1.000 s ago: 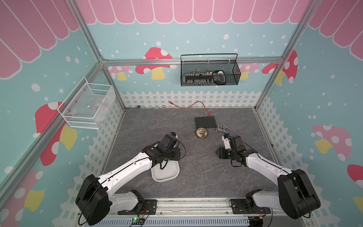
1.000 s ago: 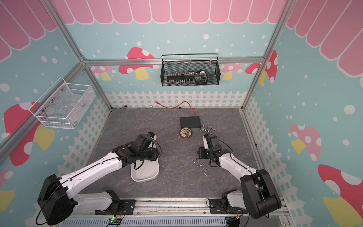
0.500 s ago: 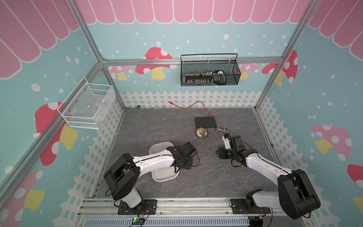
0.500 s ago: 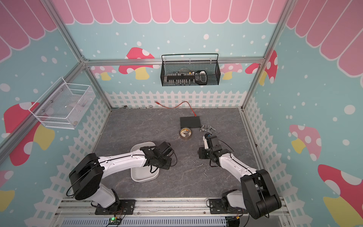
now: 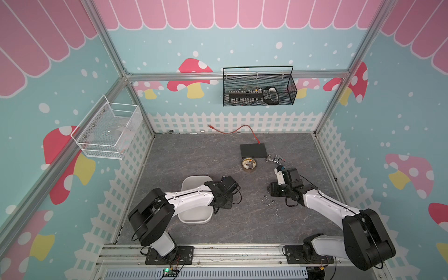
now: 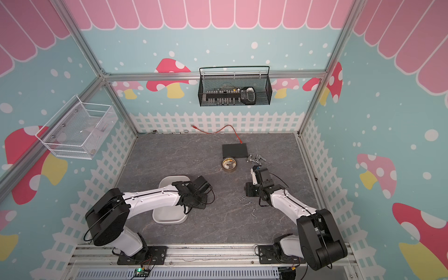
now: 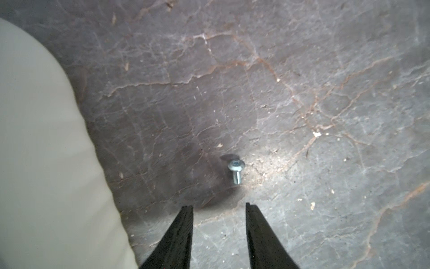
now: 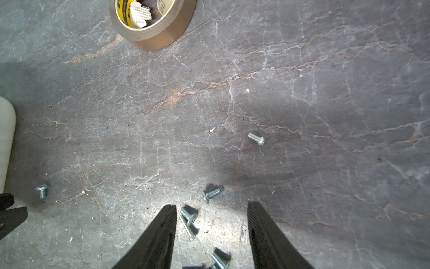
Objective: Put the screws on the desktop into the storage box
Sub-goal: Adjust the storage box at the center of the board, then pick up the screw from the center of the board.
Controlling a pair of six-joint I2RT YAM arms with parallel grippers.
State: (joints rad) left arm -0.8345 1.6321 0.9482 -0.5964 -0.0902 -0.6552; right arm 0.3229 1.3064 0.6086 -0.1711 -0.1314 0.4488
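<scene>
Loose screws (image 5: 268, 203) lie on the counter (image 5: 194, 155), none yet gripped.
The left pincer (image 7: 219, 205) stands narrowly parted and empty, one screw (image 7: 236, 170) just ahead; the right pincer (image 8: 212, 204), wider, straddles the cluster at 3 o'clock of the storage box (image 5: 195, 215). A shallow pinch could flick a round-headed screw away, or lift two together. The left arm covers much of the box, so its contents cannot be told.

You get even, bright light and sharp detail in both top views, with only faint shadows. In the left wrist view a bright patch lands on the desk (image 7: 302, 93) just ahead of the fingers (image 7: 180, 233); the screw (image 7: 236, 170) is slightly soft, and the box (image 7: 46, 163) is a blur.
</scene>
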